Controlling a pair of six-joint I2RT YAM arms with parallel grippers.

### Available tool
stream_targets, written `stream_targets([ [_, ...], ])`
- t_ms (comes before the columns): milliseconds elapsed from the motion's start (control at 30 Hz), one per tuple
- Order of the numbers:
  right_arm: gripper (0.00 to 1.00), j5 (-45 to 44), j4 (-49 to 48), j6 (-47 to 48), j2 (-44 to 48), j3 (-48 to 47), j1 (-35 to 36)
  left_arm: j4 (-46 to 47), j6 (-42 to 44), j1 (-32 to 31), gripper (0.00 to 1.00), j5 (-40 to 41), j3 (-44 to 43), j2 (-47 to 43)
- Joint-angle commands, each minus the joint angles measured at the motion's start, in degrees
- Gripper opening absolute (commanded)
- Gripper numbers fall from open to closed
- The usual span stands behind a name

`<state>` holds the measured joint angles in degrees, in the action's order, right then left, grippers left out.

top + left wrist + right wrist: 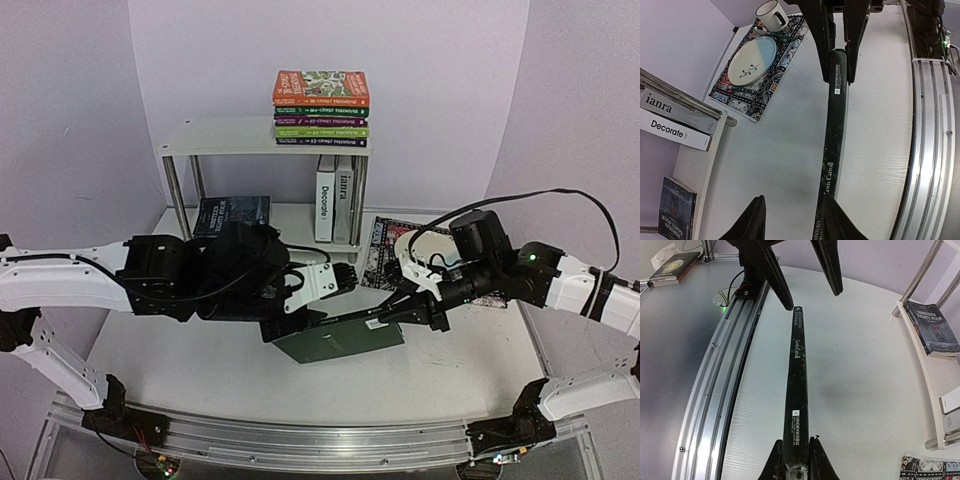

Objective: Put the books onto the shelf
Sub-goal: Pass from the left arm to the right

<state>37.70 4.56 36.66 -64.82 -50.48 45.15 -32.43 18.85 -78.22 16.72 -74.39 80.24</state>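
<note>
Care is what I'd give the dark green book, held edge-up in front of the shelf: the jaws of my right gripper pinch one spine end narrowly, those of my left gripper stand wide astride the other end, so I'd draw them clear before swinging it shelfward.

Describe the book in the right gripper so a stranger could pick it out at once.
Find the white two-tier shelf at the back of the table; just in front of it, mid-table, the right gripper pinches one end of a thin book. It alone is held in a gripper: plain dark green cover, Carroll on the spine.
</note>
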Motion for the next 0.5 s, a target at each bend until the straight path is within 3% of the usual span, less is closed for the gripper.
stream_targets([
  [0, 0.00, -2.19, -4.03, -2.03, 1.78, -2.71, 0.13, 1.89, -1.85, -0.25, 0.47, 1.65, -4.74, 0.96],
  [67, 0.00, -2.32, -4.03, -1.63, 2.71, -2.70, 0.16, 2.01, -1.60, -0.22, 0.56, 1.38, -4.72, 0.80],
  [267, 0.00, -1.14, -4.03, -1.99, 4.10, -3.54, 0.14, 2.02, -0.13, -0.27, 0.66, -1.22, -2.86, 0.13],
  [367, 0.00, 0.14, -4.03, -2.28, 4.71, -4.08, 0.12, 2.02, -0.05, -0.25, 0.90, -1.72, -2.66, 0.06],
  [467, 0.00, 1.10, -4.03, -2.52, 5.35, -4.50, 0.16, 2.04, 0.32, -0.28, 0.91, -0.10, -2.97, 0.79],
])
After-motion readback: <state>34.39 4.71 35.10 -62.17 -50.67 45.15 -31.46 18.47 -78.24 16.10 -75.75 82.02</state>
